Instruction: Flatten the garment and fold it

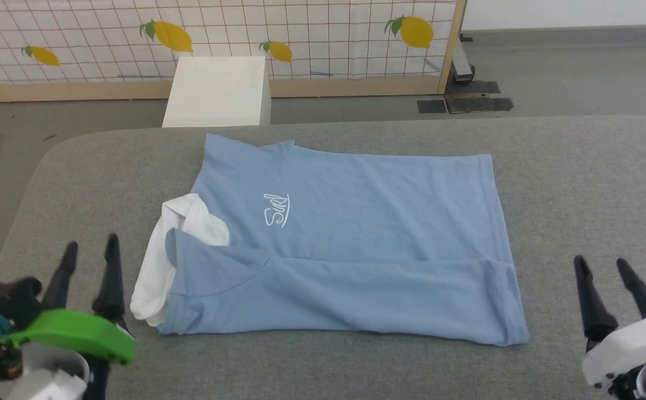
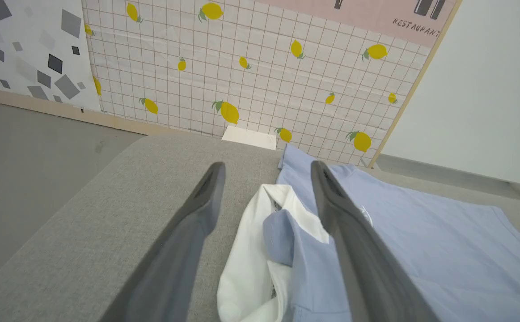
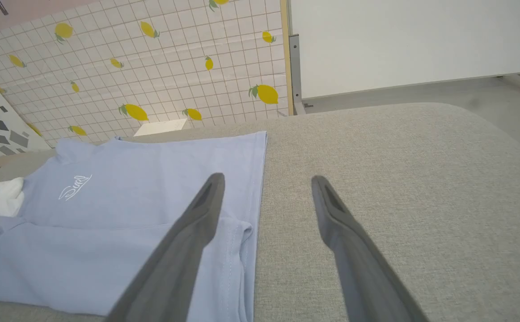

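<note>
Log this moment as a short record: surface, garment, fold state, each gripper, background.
surface: grey padded table
garment: light blue hooded shirt, white hood toward the robot's left, white logo facing up
fold state: near long side appears folded over onto the front; far side lies flat
left gripper: open, holding nothing, beside the hood end
right gripper: open, holding nothing, beside the hem end
background: white box, lemon-print screen
</note>
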Tool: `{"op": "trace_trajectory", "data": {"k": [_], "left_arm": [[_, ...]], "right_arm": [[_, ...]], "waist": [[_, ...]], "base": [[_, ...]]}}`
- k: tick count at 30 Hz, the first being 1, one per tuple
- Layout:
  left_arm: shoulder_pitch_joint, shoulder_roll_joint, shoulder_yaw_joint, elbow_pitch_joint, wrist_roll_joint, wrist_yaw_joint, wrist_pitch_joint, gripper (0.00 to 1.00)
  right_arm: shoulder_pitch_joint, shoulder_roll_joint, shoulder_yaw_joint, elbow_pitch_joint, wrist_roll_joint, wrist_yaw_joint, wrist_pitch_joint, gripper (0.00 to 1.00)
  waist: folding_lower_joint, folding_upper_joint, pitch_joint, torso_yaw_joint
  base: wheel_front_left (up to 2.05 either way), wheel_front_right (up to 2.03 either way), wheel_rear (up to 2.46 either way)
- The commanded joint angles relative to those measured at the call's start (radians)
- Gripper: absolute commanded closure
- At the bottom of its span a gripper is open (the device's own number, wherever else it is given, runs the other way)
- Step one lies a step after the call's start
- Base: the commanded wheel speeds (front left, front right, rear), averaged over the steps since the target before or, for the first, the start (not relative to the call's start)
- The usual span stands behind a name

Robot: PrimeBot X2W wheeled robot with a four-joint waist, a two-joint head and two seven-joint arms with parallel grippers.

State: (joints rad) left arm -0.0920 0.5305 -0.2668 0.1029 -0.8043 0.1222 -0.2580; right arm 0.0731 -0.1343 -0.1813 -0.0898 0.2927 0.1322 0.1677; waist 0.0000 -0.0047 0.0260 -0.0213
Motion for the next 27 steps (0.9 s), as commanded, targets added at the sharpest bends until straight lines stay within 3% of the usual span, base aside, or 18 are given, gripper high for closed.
{"op": "trace_trajectory", "data": {"k": [1,7,14,20,27], "left_arm": [[0.036,-0.022,0.015,-0.005,0.036,-0.014,-0.004,0.00],[0.090,-0.088,0.061,0.016,0.103,-0.052,-0.004,0.00],[0.081,-0.106,0.050,0.075,0.110,-0.074,0.043,0.00],[-0.035,-0.055,-0.026,0.126,0.066,-0.095,0.348,0.00],[-0.167,-0.002,-0.106,0.166,0.051,-0.047,0.709,0.00]], "right_arm": [[0.019,0.006,0.010,0.019,-0.005,-0.002,-0.019,0.00],[0.029,0.009,0.022,0.073,-0.003,-0.002,-0.060,0.00],[0.018,0.005,0.025,0.094,-0.003,-0.002,-0.051,0.00],[0.008,0.019,0.014,0.088,-0.015,-0.002,-0.034,0.00],[-0.011,0.043,0.027,0.075,-0.025,-0.002,-0.024,0.00]], "waist": [[0.0000,0.0047,-0.001,0.001],[0.0000,0.0047,-0.002,0.003],[0.0000,0.0047,0.009,0.004],[0.0000,0.0047,0.041,0.009],[0.0000,0.0047,0.104,-0.006]], "base": [[0.00,0.00,0.00],[0.00,0.00,0.00],[0.00,0.00,0.00],[0.00,0.00,0.00],[0.00,0.00,0.00]]}}
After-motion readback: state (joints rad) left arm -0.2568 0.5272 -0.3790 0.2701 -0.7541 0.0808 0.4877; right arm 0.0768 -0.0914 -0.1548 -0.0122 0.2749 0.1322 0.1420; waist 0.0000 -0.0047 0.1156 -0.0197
